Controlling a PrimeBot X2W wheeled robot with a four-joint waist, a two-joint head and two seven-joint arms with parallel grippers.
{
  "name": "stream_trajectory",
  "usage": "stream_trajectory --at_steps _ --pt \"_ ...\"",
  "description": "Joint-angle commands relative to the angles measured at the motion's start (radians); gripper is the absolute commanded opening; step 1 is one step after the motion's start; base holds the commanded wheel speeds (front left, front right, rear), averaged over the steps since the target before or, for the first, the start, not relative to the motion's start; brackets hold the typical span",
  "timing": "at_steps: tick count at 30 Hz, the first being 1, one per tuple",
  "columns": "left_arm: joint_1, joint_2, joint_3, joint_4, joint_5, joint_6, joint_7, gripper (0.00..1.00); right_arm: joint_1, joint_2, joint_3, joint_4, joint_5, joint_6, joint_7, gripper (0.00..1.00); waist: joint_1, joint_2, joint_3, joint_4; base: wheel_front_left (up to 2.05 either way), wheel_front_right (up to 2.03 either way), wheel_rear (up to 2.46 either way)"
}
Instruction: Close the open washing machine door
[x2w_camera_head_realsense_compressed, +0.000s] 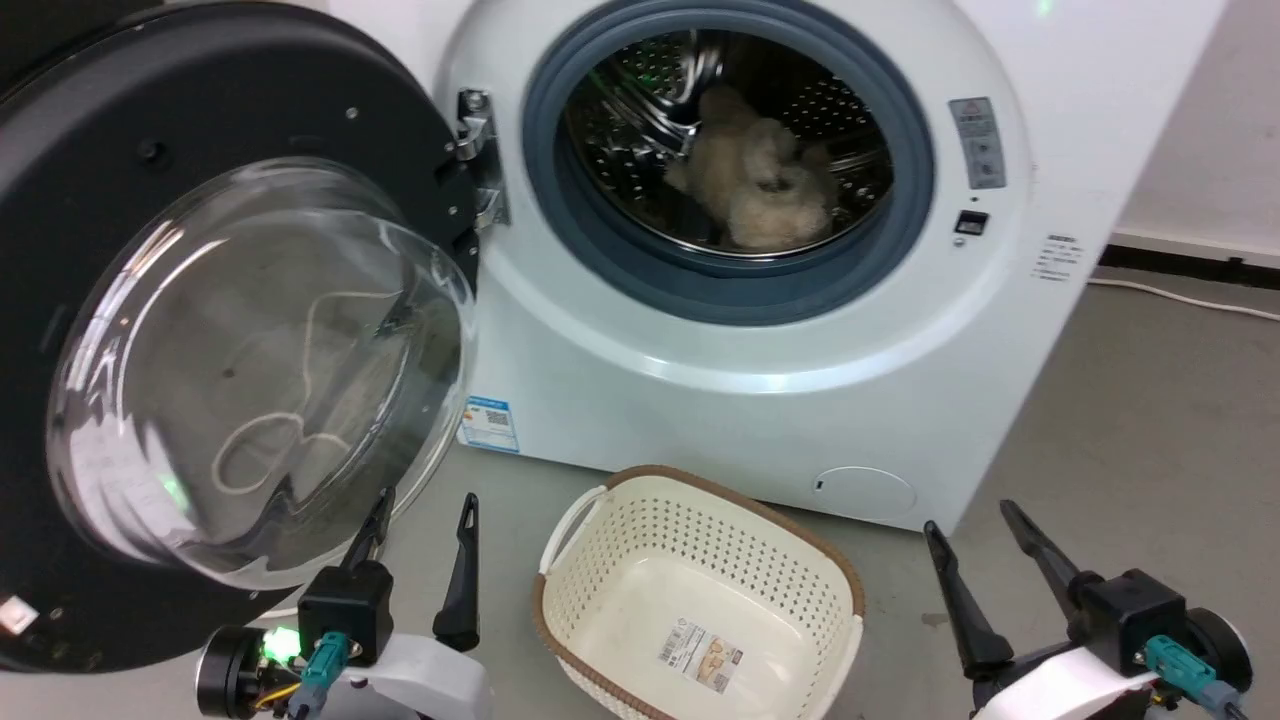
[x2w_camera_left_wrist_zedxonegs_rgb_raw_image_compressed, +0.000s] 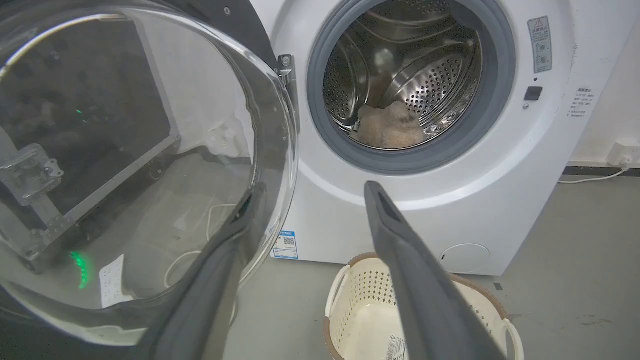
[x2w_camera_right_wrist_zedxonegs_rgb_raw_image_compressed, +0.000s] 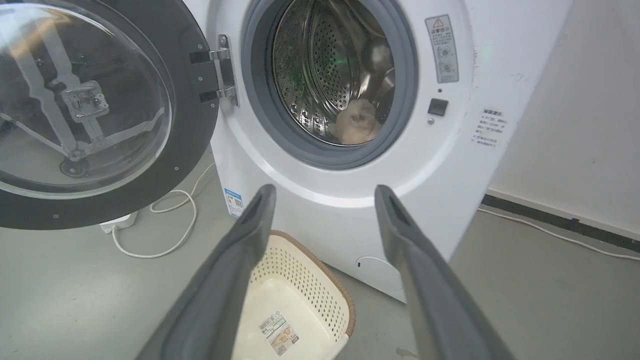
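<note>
Black and glossy, the washing machine door (x2w_camera_head_realsense_compressed: 230, 330) stands swung wide open at the left of the washing machine (x2w_camera_head_realsense_compressed: 800, 400). Its glass bowl bulges toward you, and it hangs on the steel hinge (x2w_camera_head_realsense_compressed: 478, 150) beside the drum's grey ring. Your left hand (x2w_camera_head_realsense_compressed: 427, 498) sits low by the door's bottom rim, fingers spread and holding nothing; whether one finger touches the glass I cannot tell. Your right hand (x2w_camera_head_realsense_compressed: 969, 515), equally spread and empty, hovers well apart, on the far side of the cream basket (x2w_camera_head_realsense_compressed: 700, 530) on the floor.

To close it well, I judge you should press on the black rim far from the hinge, not on the glass. Follow the door's arc, pass above the basket, and push until the latch catches.

Count: one door, one machine, one hinge, one basket, one fluffy beige bundle (x2w_camera_head_realsense_compressed: 760, 185) in the drum, two hands.
</note>
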Motion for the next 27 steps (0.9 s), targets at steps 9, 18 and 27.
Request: stream_trajectory --at_steps 9,18,27 --pt "0.025 0.001 -0.016 -0.017 -0.007 0.017 -0.027 1.0 -0.007 -0.032 0.048 0.017 0.017 0.0 -0.027 1.0 0.0 -0.0001 0.009 0.047 0.0 0.0 0.0" --pt "0.04 0.0 -0.031 -0.031 -0.009 0.031 -0.046 1.0 -0.02 -0.047 0.075 0.032 0.037 0.0 -0.045 1.0 0.0 -0.0001 0.009 0.085 0.0 0.0 0.0" --pt "0.046 0.0 -0.043 -0.033 -0.006 0.034 -0.065 1.0 -0.02 -0.056 0.099 0.04 0.056 0.0 -0.064 1.0 0.0 -0.0001 0.005 0.12 0.0 0.0 0.0"
